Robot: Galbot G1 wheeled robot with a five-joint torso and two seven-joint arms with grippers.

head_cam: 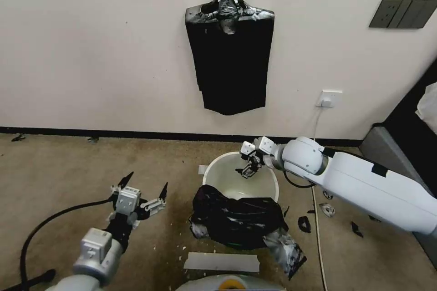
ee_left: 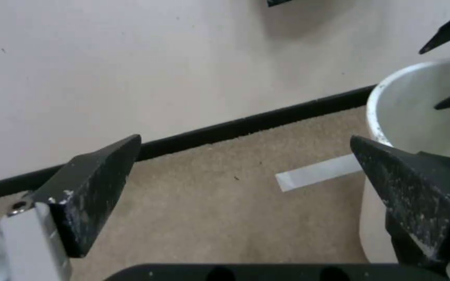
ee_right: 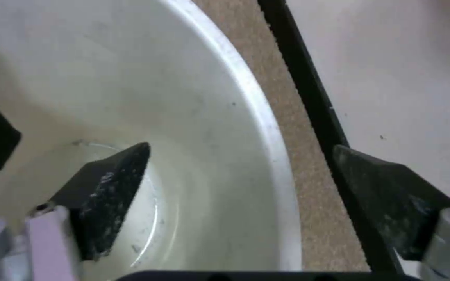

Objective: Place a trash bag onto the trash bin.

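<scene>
Crinkly glossy black trash bag (head_cam: 239, 219) is draping over the near wall of the round cream trash bin (head_cam: 214, 168) | right gripper (head_cam: 249, 169) is straddling the bin's far rim, spread, empty | left gripper (head_cam: 144, 187) is hovering beside the bin, spread, empty

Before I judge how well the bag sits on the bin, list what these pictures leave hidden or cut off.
- Head view: the trash bin's near wall and base, covered by the trash bag draped over its near rim.
- Head view: the far rim, partly blocked by the open right hand.
- Left wrist view: the bin's side, cut by the picture edge beyond the open left hand.
- Right wrist view: the bin floor, part hidden behind a finger.
</scene>
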